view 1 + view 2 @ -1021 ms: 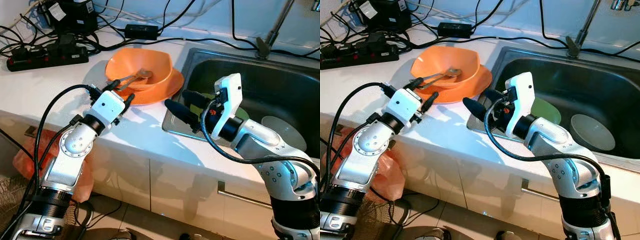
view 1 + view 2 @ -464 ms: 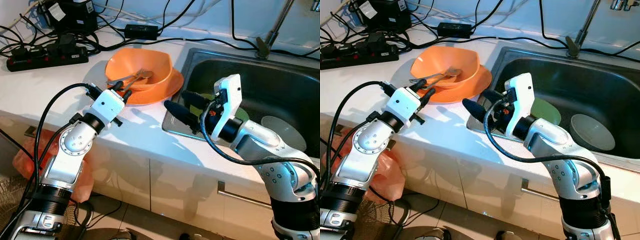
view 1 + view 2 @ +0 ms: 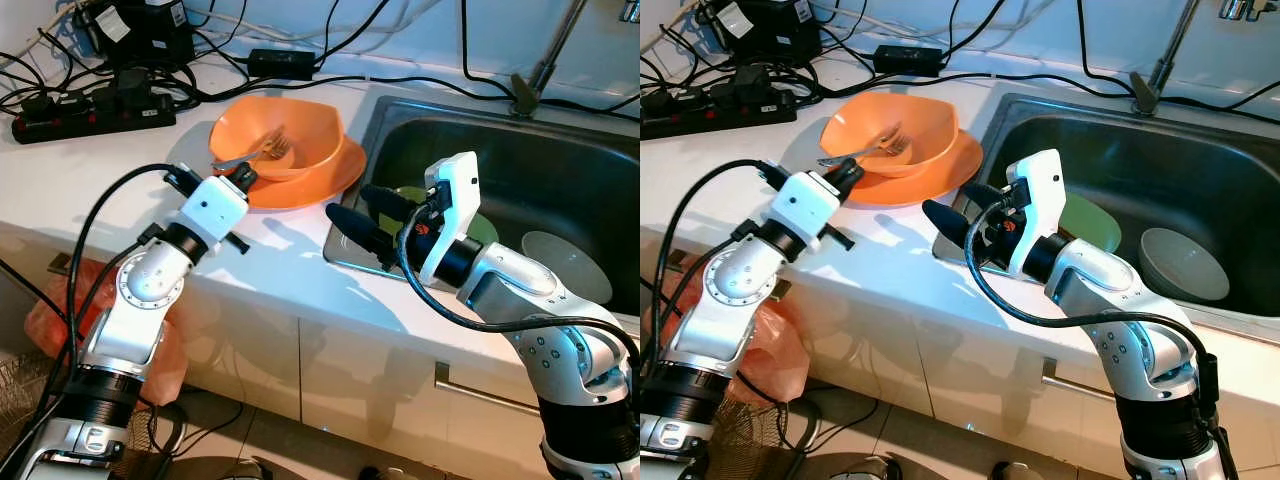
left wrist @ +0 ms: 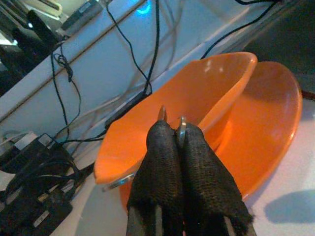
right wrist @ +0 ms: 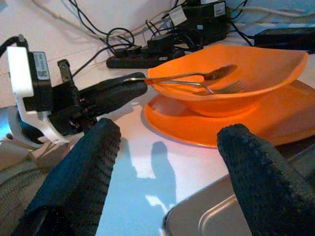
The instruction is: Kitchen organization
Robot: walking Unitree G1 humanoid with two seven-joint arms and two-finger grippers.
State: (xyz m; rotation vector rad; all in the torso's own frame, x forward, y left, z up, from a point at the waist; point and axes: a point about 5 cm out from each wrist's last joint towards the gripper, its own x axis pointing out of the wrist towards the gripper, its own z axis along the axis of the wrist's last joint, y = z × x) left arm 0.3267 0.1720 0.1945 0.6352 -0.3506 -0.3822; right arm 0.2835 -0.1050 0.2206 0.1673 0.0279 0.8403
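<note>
A: At the bowl's near rim, left end effector [image 3: 240, 176] is pinched tight on the handle of only one of two utensils, a spoon [image 5: 197, 74] and a fork [image 5: 216, 88]. Wrist view shows metal wedged between the two fingers [image 4: 162, 167].

B: Where do the utensils sit?
A: Working ends inside the orange bowl [image 3: 300, 130], handles sticking out over the rim toward the end effector. Bowl sits on an orange plate [image 3: 335, 175], on the white counter [image 3: 90, 170] just left of the sink [image 3: 560, 170].

B: Right side?
A: Right end effector [image 3: 365, 212] is spread wide with nothing between its fingers, hovering over the sink's front-left corner, pointed at the plate.

B: Anything in the sink?
A: A green plate [image 3: 1090, 222] partly behind the right wrist, a grey bowl [image 3: 1180, 262] further right. Power strip [image 3: 90, 108] and cables along the wall behind the counter.
</note>
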